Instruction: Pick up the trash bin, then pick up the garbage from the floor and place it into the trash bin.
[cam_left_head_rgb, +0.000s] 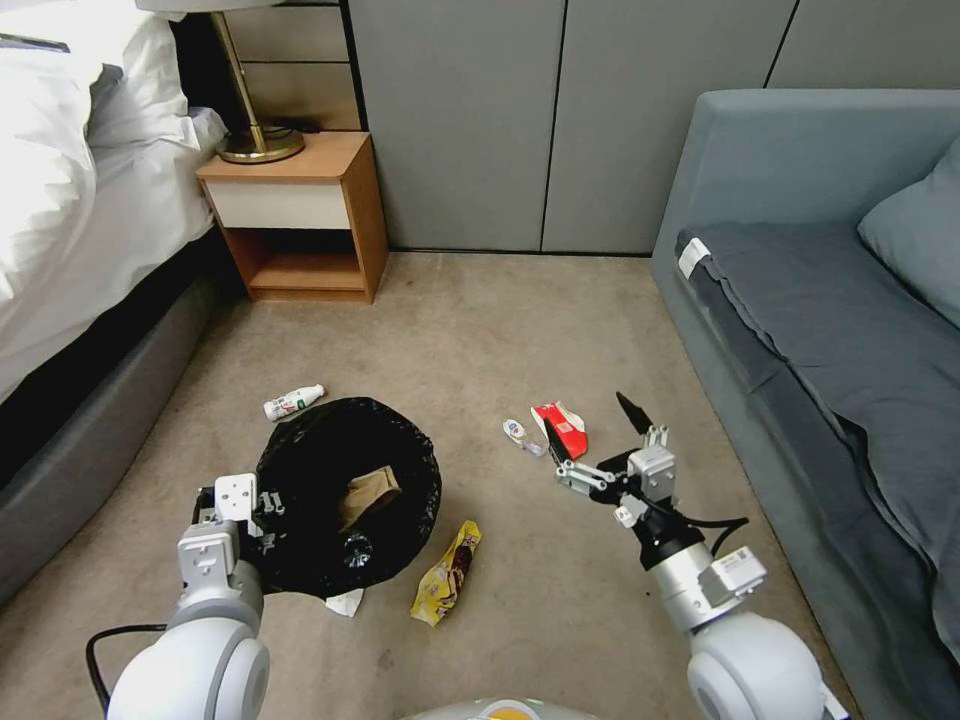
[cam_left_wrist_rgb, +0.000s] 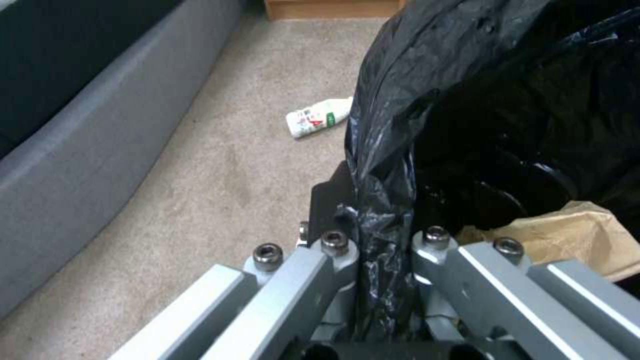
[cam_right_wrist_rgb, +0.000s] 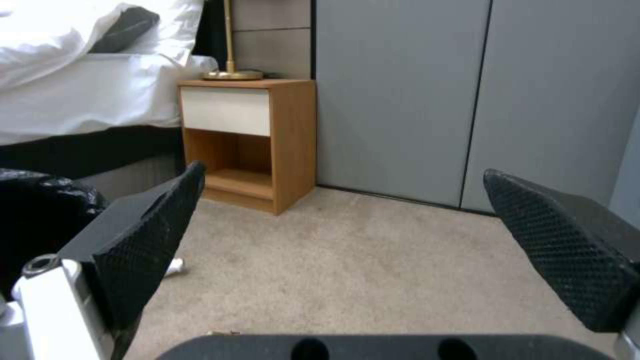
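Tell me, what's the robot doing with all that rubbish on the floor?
It's tidying up. Its left gripper is shut on the rim of the trash bin, which already holds a brown paper bag. Its right gripper is open, up near a red carton on the carpet. A white bottle, a yellow wrapper, a small clear bottle and a white tissue lie around the bin.

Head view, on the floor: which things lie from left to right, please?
Left pincer → trash bin → yellow wrapper → small clear bottle → red carton → right pincer.
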